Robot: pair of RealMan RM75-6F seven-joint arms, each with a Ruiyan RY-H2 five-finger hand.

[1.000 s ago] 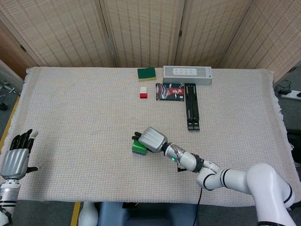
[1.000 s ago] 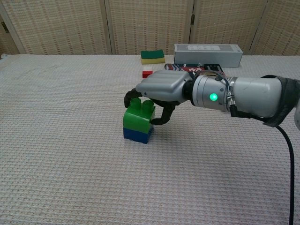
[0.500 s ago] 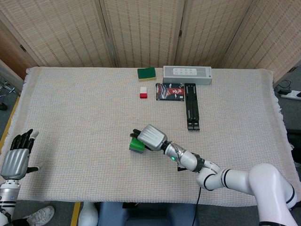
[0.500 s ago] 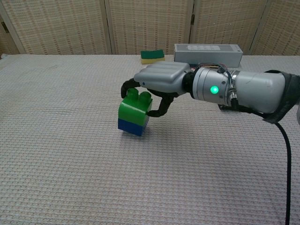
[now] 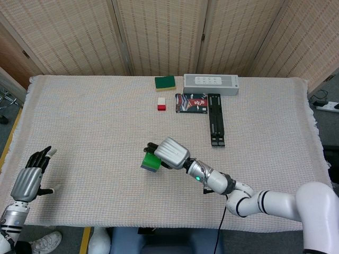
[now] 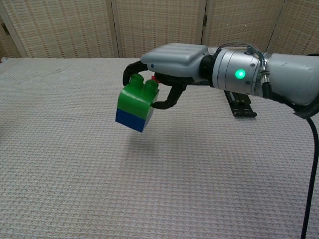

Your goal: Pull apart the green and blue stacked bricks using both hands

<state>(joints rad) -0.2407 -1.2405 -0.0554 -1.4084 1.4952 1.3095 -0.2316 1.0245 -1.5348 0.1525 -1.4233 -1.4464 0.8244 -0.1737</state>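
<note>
Two bricks, still joined: green (image 6: 137, 96) on top, blue (image 6: 132, 118) under it, tilted, and clear of the table (image 5: 95, 121) in my right hand (image 6: 172, 56). Fingers (image 6: 130, 74) were curled over the green studs from the far side, thumb hooked on the near side, so I was pinching the green one only. Blue hung free below, lower corner pointing down.

Left hand (image 5: 29, 177) was spread, holding nothing, out at the near-left table edge, well apart from the stack. Chest view didn't show it.

Key geometry: the stack lay to the right of my left hand, across open table. Stack axis ran up-down with a lean, blue end being the exposed one. My read: left hand needed to come in low from the left and grip blue, then pull along that leaning axis away from the right hand.
</note>
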